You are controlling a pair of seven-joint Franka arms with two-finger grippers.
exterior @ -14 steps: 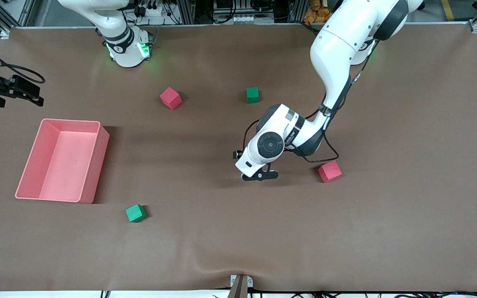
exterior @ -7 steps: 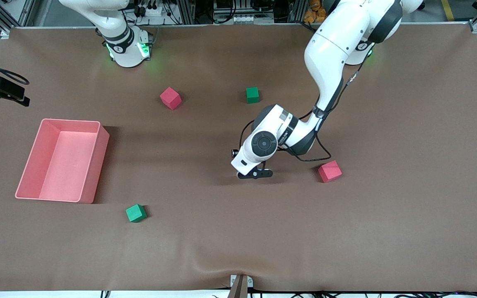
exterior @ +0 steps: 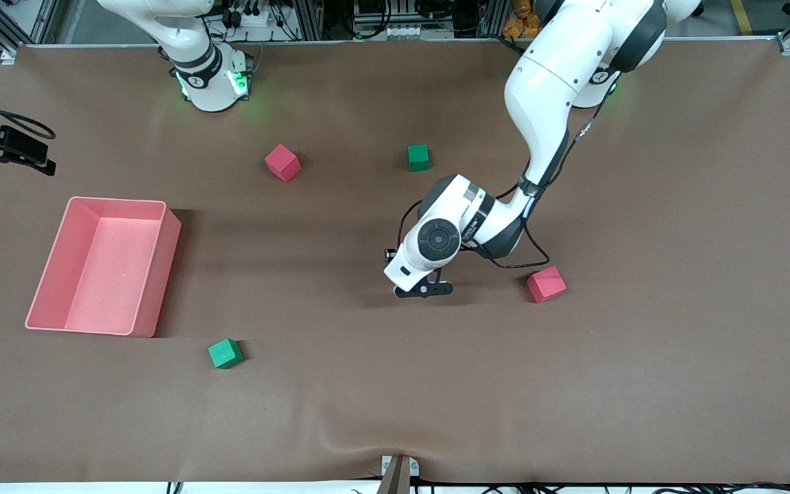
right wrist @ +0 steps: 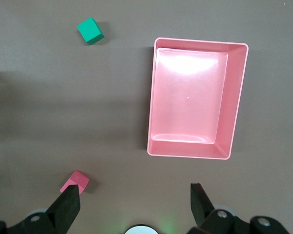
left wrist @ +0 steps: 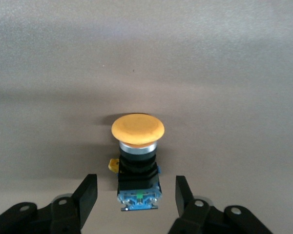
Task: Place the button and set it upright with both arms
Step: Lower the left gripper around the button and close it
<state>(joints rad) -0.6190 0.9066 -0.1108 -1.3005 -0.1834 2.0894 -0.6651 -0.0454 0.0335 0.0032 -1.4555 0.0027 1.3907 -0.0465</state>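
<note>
The button (left wrist: 137, 146) has an orange cap, a black body and a blue base. It seems to lie on its side on the brown mat, cap pointing away from my left gripper (left wrist: 135, 181). The left gripper is open, one finger on each side of the body, and neither touches it. In the front view the left gripper (exterior: 424, 289) is low over the middle of the mat, and the button is hidden under the hand. My right gripper (right wrist: 134, 187) is open and empty, high up. It shows at the edge of the front view (exterior: 7, 152) by the right arm's end.
A pink bin (exterior: 155, 274) stands toward the right arm's end, and also shows in the right wrist view (right wrist: 151, 97). A pink-red cube (exterior: 546, 284) lies close beside the left hand. Another pink-red cube (exterior: 282, 162) and two green cubes (exterior: 418, 157), (exterior: 224, 353) lie on the mat.
My left hand has shifted a little toward the right arm's end, then come down a little and begun to close. My right gripper has drifted slightly at the view's edge.
</note>
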